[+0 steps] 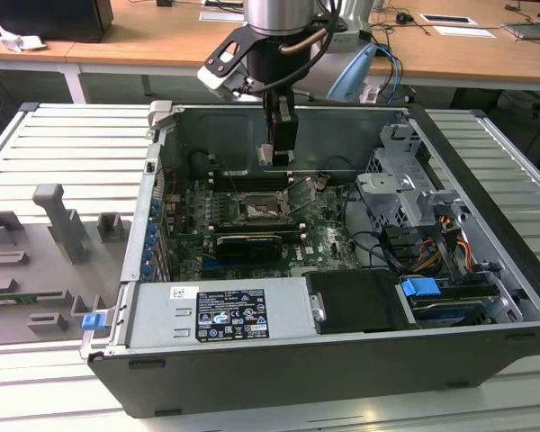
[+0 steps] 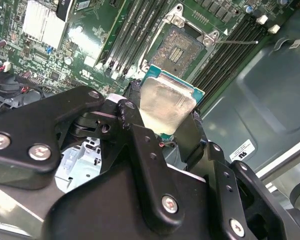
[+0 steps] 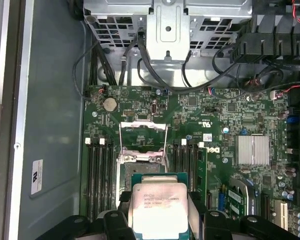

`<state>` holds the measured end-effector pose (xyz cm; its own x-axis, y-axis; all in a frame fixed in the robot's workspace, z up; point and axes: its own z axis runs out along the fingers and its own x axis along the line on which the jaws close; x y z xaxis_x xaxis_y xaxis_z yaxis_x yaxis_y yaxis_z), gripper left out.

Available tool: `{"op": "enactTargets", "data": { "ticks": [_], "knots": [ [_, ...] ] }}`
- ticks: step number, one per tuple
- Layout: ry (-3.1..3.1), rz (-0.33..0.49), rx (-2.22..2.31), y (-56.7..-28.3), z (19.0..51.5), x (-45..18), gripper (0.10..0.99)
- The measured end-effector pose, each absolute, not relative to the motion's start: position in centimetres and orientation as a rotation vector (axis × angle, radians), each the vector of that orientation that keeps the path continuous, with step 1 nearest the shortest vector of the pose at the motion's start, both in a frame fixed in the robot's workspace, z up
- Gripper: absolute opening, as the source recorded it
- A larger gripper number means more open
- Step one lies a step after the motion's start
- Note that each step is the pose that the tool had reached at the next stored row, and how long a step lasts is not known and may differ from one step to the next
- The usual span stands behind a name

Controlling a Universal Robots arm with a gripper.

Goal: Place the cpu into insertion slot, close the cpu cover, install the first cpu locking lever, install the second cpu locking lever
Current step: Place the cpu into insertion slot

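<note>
Gripper [image 2: 162,117] is clamped on the cpu [image 2: 169,100], 2 fingers pinching opposite edges. The chip hangs off to one side of the bare socket [image 2: 182,47], and the cpu cover [image 3: 140,158] is flipped up so the socket is clear.

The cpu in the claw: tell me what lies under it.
The cpu, clamped in the claw, hangs over the motherboard; the open insertion slot shows just past its edge. The chip itself hides the board directly beneath.
</note>
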<state>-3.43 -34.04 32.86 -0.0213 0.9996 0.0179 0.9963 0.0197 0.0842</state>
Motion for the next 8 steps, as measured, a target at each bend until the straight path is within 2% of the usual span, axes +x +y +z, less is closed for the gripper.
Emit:
{"op": "enactTargets", "data": {
  "ticks": [8],
  "knots": [
    [2.210,0.113,2.165,-34.04,32.57,-3.43,0.529]
  ]
}}
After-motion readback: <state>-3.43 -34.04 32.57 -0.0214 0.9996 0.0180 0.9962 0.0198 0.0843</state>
